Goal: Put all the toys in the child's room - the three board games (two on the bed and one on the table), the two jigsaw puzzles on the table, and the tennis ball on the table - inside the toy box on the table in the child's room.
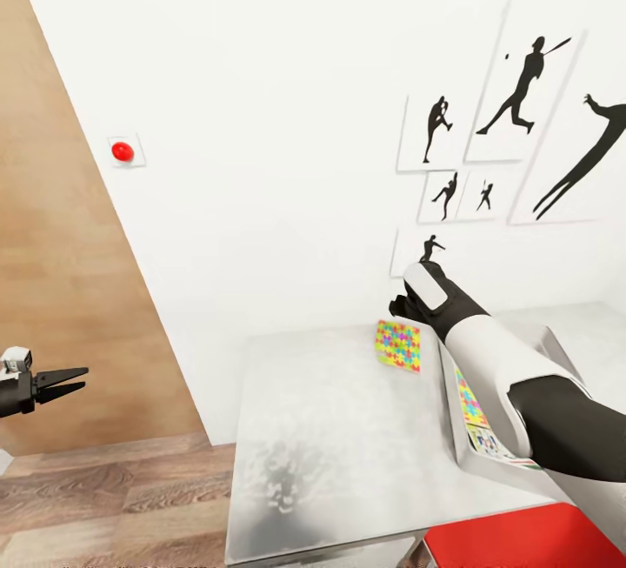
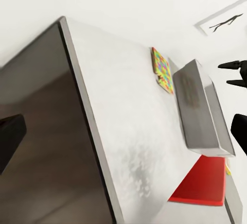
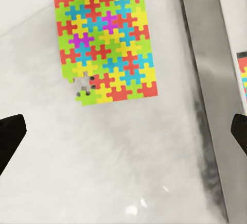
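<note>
One jigsaw puzzle point(image 1: 398, 345) point(image 3: 105, 44) point(image 2: 162, 69), a bright square mat with a few pieces missing at one edge, lies flat on the pale grey table point(image 1: 330, 437) beside the toy box point(image 1: 454, 429) point(image 3: 206, 80) point(image 2: 198, 105). Colourful flat toys point(image 1: 474, 416) lie inside the box, partly hidden by my right arm. My right gripper point(image 1: 402, 305) point(image 3: 123, 136) hovers above the puzzle, open and holding nothing. My left gripper point(image 1: 74, 381) point(image 2: 123, 134) hangs open and empty off the table's left end, over the wood floor.
A red seat point(image 1: 522, 537) point(image 2: 203, 183) stands at the table's near right corner. The white wall with black sports silhouettes point(image 1: 522, 90) and a red button point(image 1: 123, 150) runs behind the table. A brown wooden surface point(image 1: 61, 272) rises at the left.
</note>
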